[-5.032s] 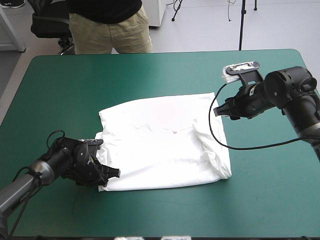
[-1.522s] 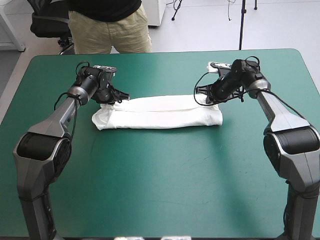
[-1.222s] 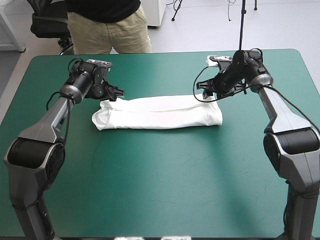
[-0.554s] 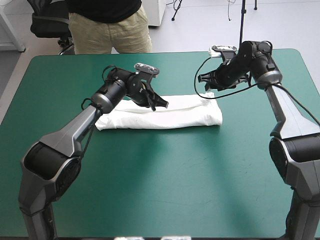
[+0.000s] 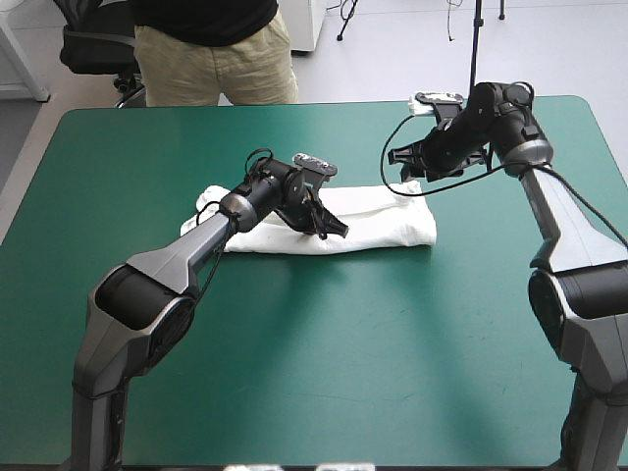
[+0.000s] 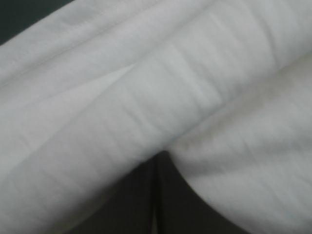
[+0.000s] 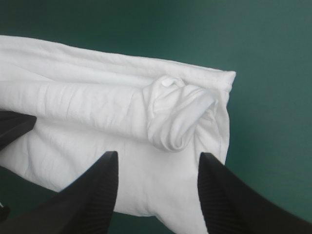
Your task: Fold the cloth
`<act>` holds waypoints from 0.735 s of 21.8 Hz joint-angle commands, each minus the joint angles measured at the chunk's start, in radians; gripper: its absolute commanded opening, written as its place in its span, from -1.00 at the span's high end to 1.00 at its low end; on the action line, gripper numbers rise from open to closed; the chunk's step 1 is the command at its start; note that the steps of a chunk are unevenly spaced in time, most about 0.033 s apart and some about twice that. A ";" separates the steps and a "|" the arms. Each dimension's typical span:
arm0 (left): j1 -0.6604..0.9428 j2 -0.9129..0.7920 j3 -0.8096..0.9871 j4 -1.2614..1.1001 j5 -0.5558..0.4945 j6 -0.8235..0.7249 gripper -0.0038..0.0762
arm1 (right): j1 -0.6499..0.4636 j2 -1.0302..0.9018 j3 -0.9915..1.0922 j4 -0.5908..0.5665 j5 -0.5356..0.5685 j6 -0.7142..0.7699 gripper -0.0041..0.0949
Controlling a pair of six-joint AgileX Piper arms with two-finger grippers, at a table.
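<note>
The white T-shirt (image 5: 378, 221) lies folded into a long band across the middle of the teal-green table (image 5: 314, 373). My left gripper (image 5: 332, 229) is shut, and its tips rest on the band's middle near its front edge. In the left wrist view its black fingers (image 6: 141, 200) meet in one arch, and white cloth (image 6: 146, 97) fills everything ahead. I see nothing pinched between them. My right gripper (image 5: 400, 160) hovers open just beyond the band's far right corner. In the right wrist view its gripper (image 7: 157, 156) is open above the T-shirt's right end (image 7: 97, 112), where a rolled sleeve (image 7: 178, 119) bulges.
The left arm (image 5: 196, 250) stretches over the band's left part and hides some of it. Bare teal-green cover lies in front of the band and along both sides.
The left gripper left the band's far left corner, shut, and swept right to the band's middle. The right gripper lifted a little off the far right corner and stays open.
</note>
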 commanded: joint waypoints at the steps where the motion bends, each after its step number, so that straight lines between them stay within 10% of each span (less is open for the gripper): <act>1: -0.002 -0.035 -0.021 -0.024 -0.012 -0.004 0.95 | -0.008 -0.059 0.012 0.016 -0.015 -0.021 -0.26; 5: -0.002 -0.035 -0.021 -0.024 -0.010 -0.004 0.95 | -0.008 -0.027 0.040 0.026 0.011 -0.021 -0.48; 16: -0.002 -0.035 -0.021 -0.024 0.024 -0.004 0.95 | -0.012 0.080 0.080 0.005 -0.031 -0.021 -0.32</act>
